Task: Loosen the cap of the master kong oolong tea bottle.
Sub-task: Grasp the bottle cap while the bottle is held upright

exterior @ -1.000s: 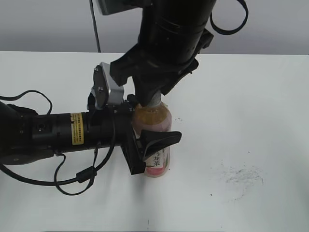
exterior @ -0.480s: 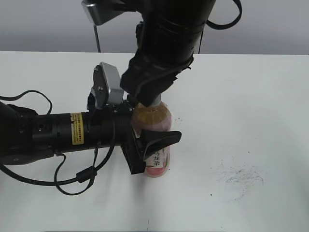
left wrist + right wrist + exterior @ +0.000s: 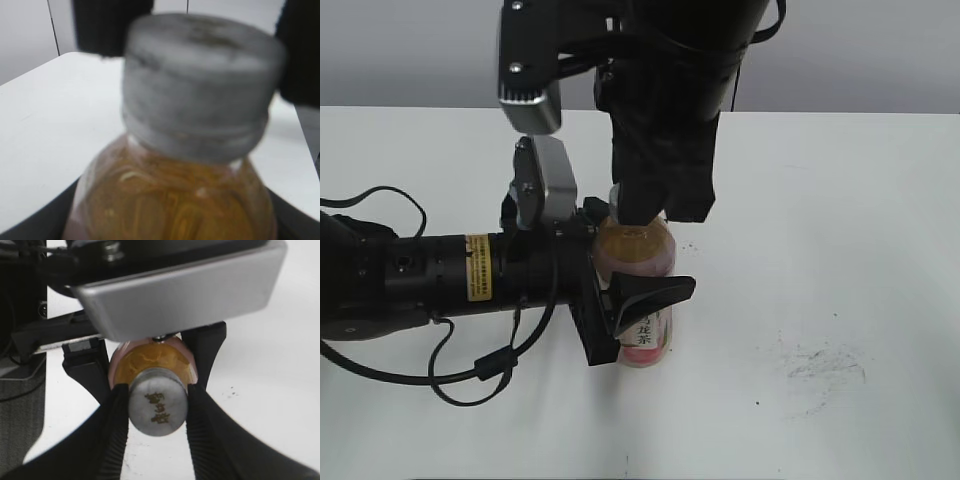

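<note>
The master kong oolong tea bottle [image 3: 642, 252] stands upright on the white table, with its pink and white label low down. My left gripper [image 3: 635, 268] reaches in from the left and is shut on the bottle's body. My right gripper [image 3: 645, 212] comes down from above and hides the cap in the exterior view. In the right wrist view the two ribbed fingers [image 3: 157, 402] press both sides of the white cap [image 3: 158, 401], above the amber bottle [image 3: 150, 360]. The left wrist view shows the cap [image 3: 200, 85] close up on the bottle [image 3: 175, 195], with dark finger edges [image 3: 165, 222] low at both sides.
Grey scuff marks [image 3: 822, 366] lie on the table [image 3: 840, 200] to the right of the bottle. A black cable [image 3: 470, 372] loops below the left arm. A grey wall runs behind the table's far edge.
The right wrist has turned about the cap, and its silver camera bracket has swung down to the left. The bottle and the left arm have stayed in place.
</note>
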`<action>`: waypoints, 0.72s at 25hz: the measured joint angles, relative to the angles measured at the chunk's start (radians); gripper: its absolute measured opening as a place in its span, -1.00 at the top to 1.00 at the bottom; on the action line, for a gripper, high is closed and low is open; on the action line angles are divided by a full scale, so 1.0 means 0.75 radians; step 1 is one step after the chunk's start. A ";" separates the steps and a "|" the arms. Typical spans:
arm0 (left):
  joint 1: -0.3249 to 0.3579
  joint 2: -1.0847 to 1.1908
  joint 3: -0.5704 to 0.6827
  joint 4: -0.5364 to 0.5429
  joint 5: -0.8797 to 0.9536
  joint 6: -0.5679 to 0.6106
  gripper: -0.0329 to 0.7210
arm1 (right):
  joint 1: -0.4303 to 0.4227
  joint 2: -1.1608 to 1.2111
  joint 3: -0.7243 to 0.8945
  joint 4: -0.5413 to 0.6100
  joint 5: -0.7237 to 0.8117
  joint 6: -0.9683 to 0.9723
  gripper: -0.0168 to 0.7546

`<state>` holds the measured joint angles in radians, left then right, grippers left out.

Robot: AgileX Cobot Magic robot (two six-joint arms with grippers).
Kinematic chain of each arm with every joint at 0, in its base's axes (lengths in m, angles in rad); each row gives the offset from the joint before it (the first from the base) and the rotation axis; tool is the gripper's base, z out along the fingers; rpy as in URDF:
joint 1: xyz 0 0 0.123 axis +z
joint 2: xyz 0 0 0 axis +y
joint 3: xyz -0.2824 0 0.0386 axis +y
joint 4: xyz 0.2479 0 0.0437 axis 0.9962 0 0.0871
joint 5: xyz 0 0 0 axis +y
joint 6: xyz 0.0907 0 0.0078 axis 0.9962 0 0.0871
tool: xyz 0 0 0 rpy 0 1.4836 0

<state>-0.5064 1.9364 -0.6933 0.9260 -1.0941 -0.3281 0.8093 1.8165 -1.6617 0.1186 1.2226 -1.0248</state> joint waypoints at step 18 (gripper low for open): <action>0.000 -0.005 -0.001 0.006 0.010 0.000 -0.27 | 0.000 0.000 0.000 -0.001 0.000 -1.536 0.26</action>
<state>-0.5064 1.9326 -0.6942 0.9301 -1.0865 -0.3281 0.8093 1.8162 -1.6617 0.1182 1.2226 -2.1765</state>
